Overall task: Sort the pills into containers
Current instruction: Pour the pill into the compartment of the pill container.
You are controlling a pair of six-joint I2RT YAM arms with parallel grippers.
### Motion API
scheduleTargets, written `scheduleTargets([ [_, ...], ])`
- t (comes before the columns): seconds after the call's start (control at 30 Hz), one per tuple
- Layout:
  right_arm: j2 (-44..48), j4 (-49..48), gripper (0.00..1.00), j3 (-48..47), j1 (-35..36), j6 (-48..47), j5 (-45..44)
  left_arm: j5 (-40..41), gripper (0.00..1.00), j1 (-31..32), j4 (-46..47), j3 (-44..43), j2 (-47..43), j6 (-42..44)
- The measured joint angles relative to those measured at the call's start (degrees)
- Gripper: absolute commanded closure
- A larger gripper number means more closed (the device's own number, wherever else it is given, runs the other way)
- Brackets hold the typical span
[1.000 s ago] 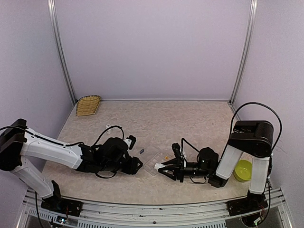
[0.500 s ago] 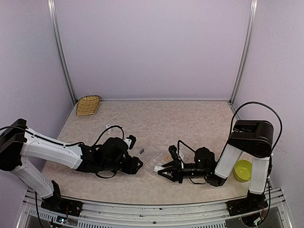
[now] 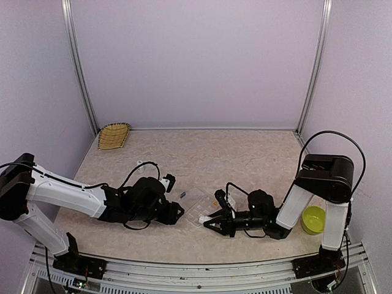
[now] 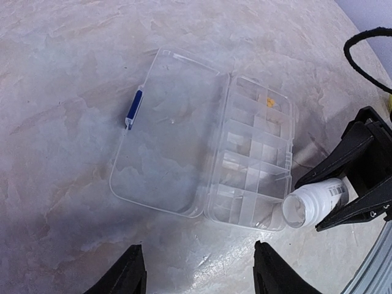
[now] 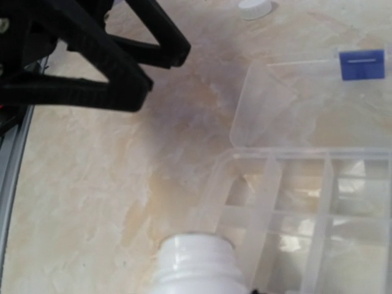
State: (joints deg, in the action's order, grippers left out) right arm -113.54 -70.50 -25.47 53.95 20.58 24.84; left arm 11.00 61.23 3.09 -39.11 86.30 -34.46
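The clear organizer box (image 4: 257, 159) lies open on the table, its lid (image 4: 165, 135) folded out flat to the left. One orange pill (image 4: 269, 101) sits in a far cell; the other containers look empty. My right gripper (image 3: 211, 219) is shut on a small white bottle (image 4: 312, 203), uncapped and lying on its side. The bottle's mouth (image 5: 196, 245) is at the near corner of the box (image 5: 294, 202). My left gripper (image 4: 200, 272) hovers open just short of the box's near edge, with nothing between its fingers.
A white cap (image 5: 254, 7) lies on the table beyond the lid, whose blue latch (image 5: 361, 64) points away. A yellow-green bowl (image 3: 313, 219) stands by the right arm's base. A woven basket (image 3: 114, 135) sits at the back left corner.
My right arm has dipped a little, lowering the bottle by the box's near corner. The left arm has not moved.
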Motion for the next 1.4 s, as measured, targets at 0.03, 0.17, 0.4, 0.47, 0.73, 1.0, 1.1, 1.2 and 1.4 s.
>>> scheduleTargets([
  [0.03,0.22,0.33,0.83,0.00,0.04,-0.11,-0.17,0.00,0.41,0.00,0.00,0.00,0.00,0.00],
  [0.17,1.20,1.57,0.83,-0.13,0.20,-0.42,-0.79,0.00,0.41,0.00,0.07,0.00,0.00,0.00],
  [0.4,2.80,4.98,0.83,-0.59,0.52,-1.53,-2.03,0.00,0.41,0.00,0.35,0.02,0.00,-0.02],
  [0.47,3.30,6.12,0.83,-0.81,0.74,-1.90,-2.32,0.00,0.41,0.00,0.35,0.04,0.00,-0.02],
  [0.73,4.61,9.88,0.83,-1.64,1.44,-3.34,-3.43,0.00,0.41,0.00,0.57,0.48,0.00,-0.02],
  [1.0,6.75,14.16,0.84,-2.32,2.34,-4.68,-5.42,0.00,0.41,0.00,1.18,0.90,0.00,-0.04],
  [1.1,7.32,15.96,0.84,-2.84,2.64,-5.07,-6.19,0.00,0.41,0.00,1.53,1.20,0.00,-0.07],
  [1.2,7.89,17.42,0.84,-3.15,2.73,-5.55,-6.88,-0.02,0.41,0.00,1.68,1.25,0.00,-0.07],
  [1.4,8.39,19.39,0.84,-3.93,3.17,-6.27,-7.65,0.00,0.41,0.00,1.92,1.27,0.00,-0.09],
])
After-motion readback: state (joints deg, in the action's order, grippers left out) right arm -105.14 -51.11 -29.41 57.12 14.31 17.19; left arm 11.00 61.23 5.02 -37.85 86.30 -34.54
